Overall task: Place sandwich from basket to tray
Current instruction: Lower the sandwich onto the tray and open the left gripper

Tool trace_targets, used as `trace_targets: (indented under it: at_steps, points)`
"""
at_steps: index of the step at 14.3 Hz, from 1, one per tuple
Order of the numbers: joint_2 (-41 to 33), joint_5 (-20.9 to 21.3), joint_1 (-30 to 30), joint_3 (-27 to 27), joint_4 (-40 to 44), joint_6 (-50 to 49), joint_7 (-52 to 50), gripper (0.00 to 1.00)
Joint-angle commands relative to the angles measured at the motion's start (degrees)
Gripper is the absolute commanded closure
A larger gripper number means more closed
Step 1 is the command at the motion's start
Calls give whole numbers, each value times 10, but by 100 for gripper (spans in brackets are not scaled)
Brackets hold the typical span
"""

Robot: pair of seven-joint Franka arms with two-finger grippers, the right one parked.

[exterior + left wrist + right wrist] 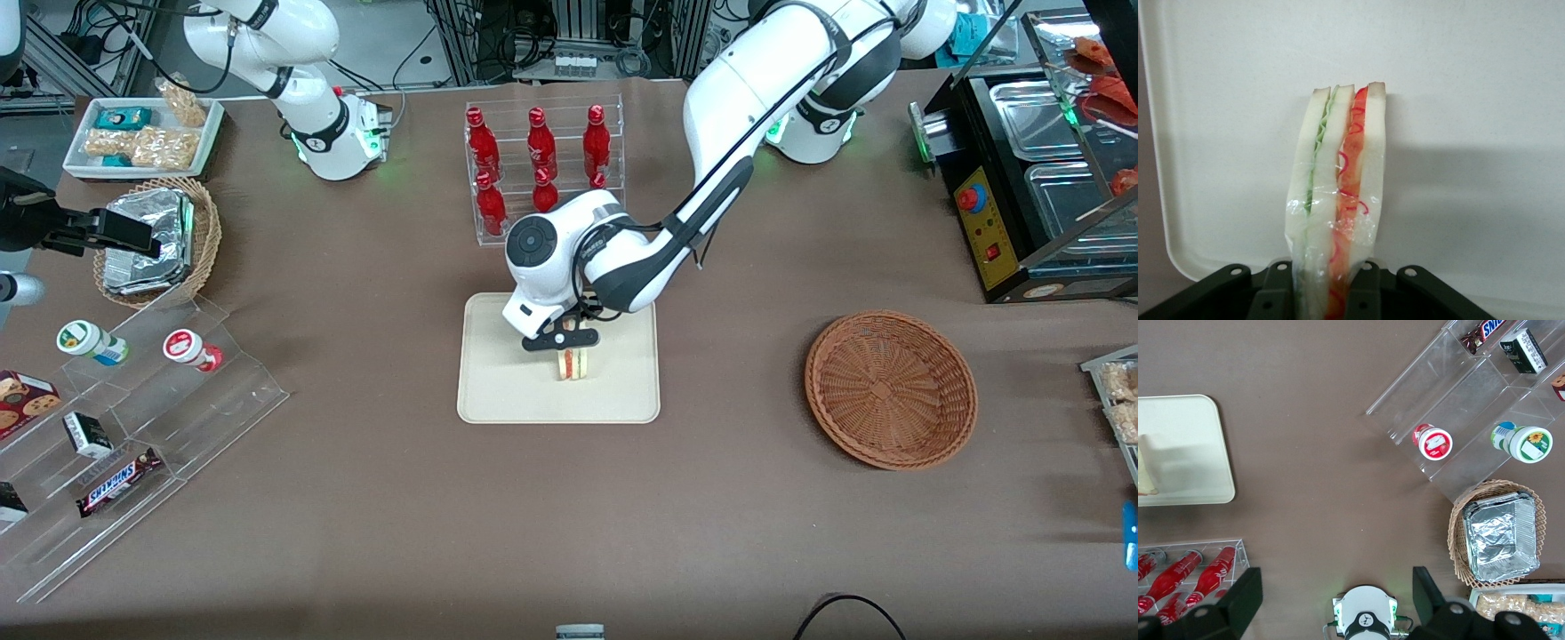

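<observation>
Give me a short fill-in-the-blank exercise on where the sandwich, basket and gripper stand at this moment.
1. The sandwich is over the ____, not the basket.
2. The gripper is shut on the ____.
3. The basket holds ____.
4. The red bottles are ____ from the front camera than the tray.

Missing words: tray; sandwich; nothing; farther

The left arm reaches out from its base, elbow bent, with the wrist pointing straight down over the tray [498,391]. Its gripper [570,354] sits low above the tray's middle, fingers [1363,293] closed against both faces of the sandwich [1338,193].
</observation>
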Motion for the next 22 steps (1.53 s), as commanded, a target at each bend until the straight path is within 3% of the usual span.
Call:
trace_targets:
  at_steps: [1,3,10,15,20,22]
  points:
    - [18,12,-20,5,24,11,-17,52]
    - [23,19,-24,9,23,24,-18,0]
    - [-23,26,-19,14,28,5,-26,0]
    - [-138,14,48,13,-10,-76,28,0]
    - [-257,-101,183,12,-23,-251,249,0]
    - [-298,-108,237,12,-24,-323,315,0]
